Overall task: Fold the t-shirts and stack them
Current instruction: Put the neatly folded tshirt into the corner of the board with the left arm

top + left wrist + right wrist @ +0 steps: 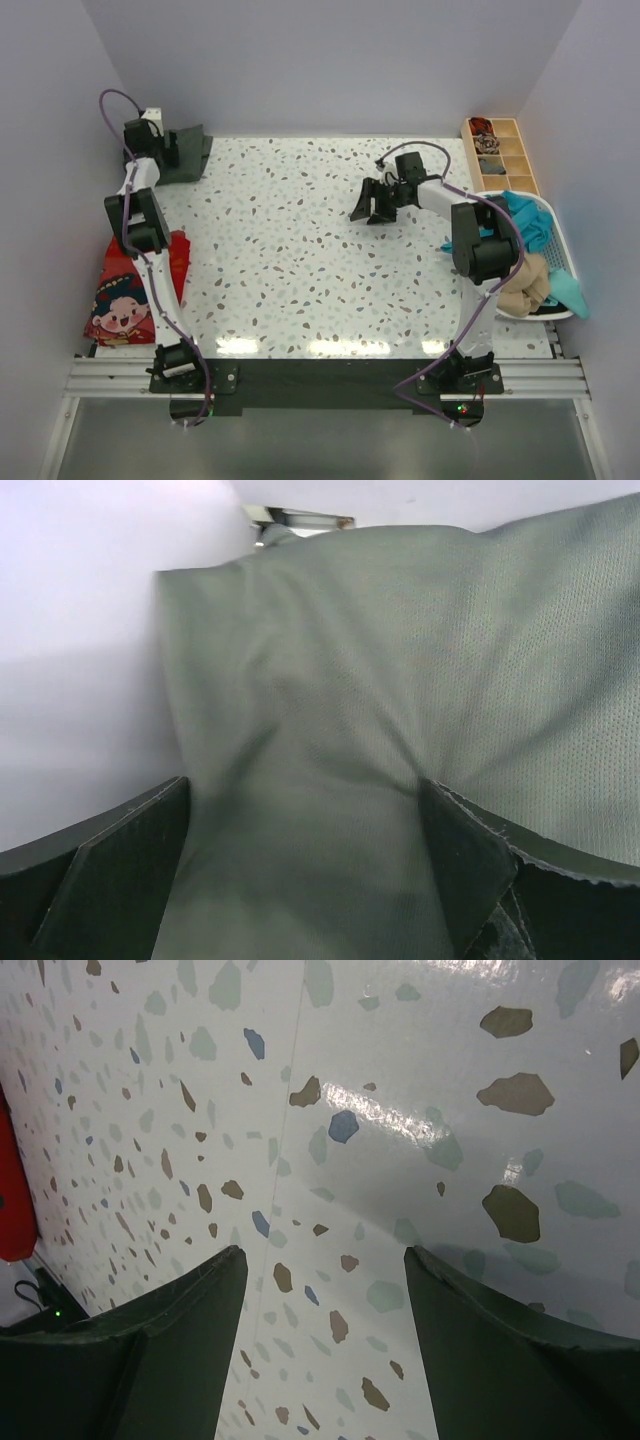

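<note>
A plain dark grey-green t-shirt [188, 156] lies folded in the table's far left corner. My left gripper [147, 130] is over it. In the left wrist view the cloth [400, 680] fills the picture, and the left gripper [305, 800] stands open with cloth between its wide-apart fingers [120, 860]. A red t-shirt with a cartoon face [130, 290] lies flat along the table's left edge; its red edge [15, 1190] shows in the right wrist view. My right gripper [372, 208] hovers open over bare table, and the right gripper [325, 1255] has nothing between its fingers. Teal [530, 225] and tan [525, 285] t-shirts lie in the basket.
A white plastic basket [492, 196] sits at the table's right edge. A wooden compartment tray [500, 150] with small items stands at the far right. The speckled tabletop [290, 260] lies between the arms. Walls close in at the back and both sides.
</note>
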Available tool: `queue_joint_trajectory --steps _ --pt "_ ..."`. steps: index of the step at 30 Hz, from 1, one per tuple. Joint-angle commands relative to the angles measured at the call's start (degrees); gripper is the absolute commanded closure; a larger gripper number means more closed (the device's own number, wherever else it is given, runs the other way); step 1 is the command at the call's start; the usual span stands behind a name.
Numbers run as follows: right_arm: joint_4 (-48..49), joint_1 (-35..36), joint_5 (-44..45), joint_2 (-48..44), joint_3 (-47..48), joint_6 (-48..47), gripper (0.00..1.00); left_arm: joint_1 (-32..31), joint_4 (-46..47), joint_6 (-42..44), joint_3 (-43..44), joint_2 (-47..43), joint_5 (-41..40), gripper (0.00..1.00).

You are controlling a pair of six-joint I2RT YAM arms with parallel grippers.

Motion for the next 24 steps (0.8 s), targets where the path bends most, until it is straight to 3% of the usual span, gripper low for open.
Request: queue_joint_trajectory --steps 1,9,14,19,21,23,24 --pt "2.7 0.1 -2.3 -0.4 0.3 0.7 0.31 -2.2 6.2 2.5 -1.8 -9.8 -6.1 0.00" --pt "3.8 0.2 -2.3 -2.0 -1.4 0.6 0.31 -7.3 3.9 2.6 -3.1 -22.4 -9.4 0.00" --pt "3.6 0.3 0.5 -4.7 -2.9 -0.2 0.31 -15.0 -0.5 -1.5 -8.2 -30.7 -9.3 0.00" --pt "1.2 0.3 4.5 -11.8 -4.8 -1.6 0.31 -24.6 4.2 -7.7 -29.1 -45.9 -2.5 0.00" --pt "1.4 0.3 8.3 -15.6 -6.9 -2.1 0.31 -29.0 6.8 -11.0 -37.6 -52.1 -4.3 0.00" --pt "2.1 0.3 11.5 -21.6 -11.0 -2.3 0.07 -31.5 6.2 -13.3 -41.1 -55.3 -2.7 0.00" --pt "2.3 0.3 13.0 -23.6 -12.7 -2.5 0.01 -34.3 5.3 -14.5 -44.7 -58.2 -3.2 0.00"
